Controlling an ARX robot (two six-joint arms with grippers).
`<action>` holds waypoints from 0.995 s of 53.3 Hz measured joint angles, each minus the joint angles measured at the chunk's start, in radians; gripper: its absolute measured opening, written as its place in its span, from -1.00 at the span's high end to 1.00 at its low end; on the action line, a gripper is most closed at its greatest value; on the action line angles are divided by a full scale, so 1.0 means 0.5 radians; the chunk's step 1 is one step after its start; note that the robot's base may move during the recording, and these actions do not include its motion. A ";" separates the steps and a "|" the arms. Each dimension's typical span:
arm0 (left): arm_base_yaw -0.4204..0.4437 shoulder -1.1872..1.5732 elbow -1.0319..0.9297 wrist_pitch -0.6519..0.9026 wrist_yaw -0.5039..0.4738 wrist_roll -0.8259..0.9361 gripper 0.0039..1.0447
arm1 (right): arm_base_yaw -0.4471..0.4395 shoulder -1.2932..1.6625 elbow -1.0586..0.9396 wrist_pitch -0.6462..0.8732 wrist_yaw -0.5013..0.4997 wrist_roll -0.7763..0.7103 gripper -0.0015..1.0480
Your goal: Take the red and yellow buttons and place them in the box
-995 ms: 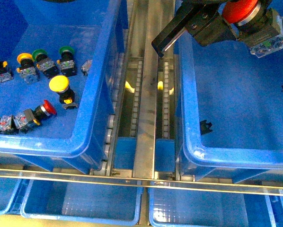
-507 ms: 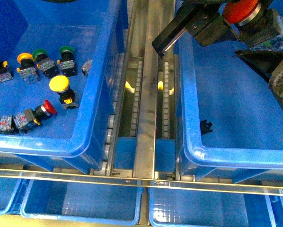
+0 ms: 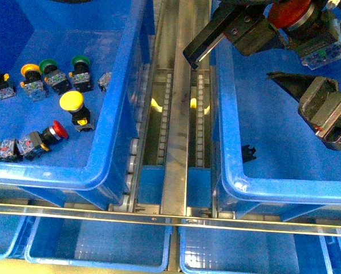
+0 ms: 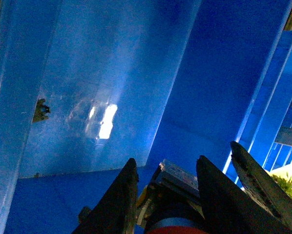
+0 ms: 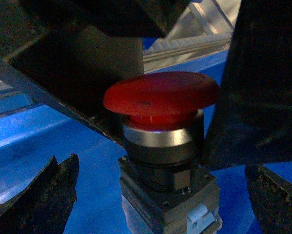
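Note:
My left gripper (image 3: 305,33) is shut on a red button (image 3: 289,12) and holds it high over the far part of the box (image 3: 227,171), the deep blue bin on the right. The button's silvery block (image 3: 325,50) points down and to the right. In the left wrist view the block (image 4: 174,176) sits between the shut fingers (image 4: 120,195). My right gripper (image 3: 325,114) is open just below the held button. In the right wrist view its fingers (image 5: 63,187) stand on either side of the button (image 5: 160,95). More buttons lie in the left bin: yellow (image 3: 70,101), red (image 3: 57,130), yellow (image 3: 29,70).
Green-capped switches (image 3: 79,61) lie among the buttons in the left bin (image 3: 110,142). A metal roller track (image 3: 176,114) runs between the bins. A small black piece (image 3: 248,152) lies on the box floor. Shallow paler trays (image 3: 96,245) stand along the front.
My right gripper has come in from the right and moved left and up, under the held red button. My left gripper has hardly moved.

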 joint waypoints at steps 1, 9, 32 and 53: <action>0.000 0.000 0.000 0.000 0.000 0.000 0.42 | -0.002 0.003 0.000 0.005 0.002 0.002 -0.88; 0.000 0.000 0.000 0.000 -0.002 -0.005 0.42 | -0.011 0.017 0.001 0.071 0.016 0.017 -0.71; 0.001 0.000 0.023 -0.001 -0.008 -0.012 0.42 | -0.048 0.018 0.007 0.069 -0.008 0.015 0.22; 0.044 0.000 0.052 0.053 -0.153 0.102 -0.20 | -0.033 0.017 -0.038 0.056 0.002 0.016 0.23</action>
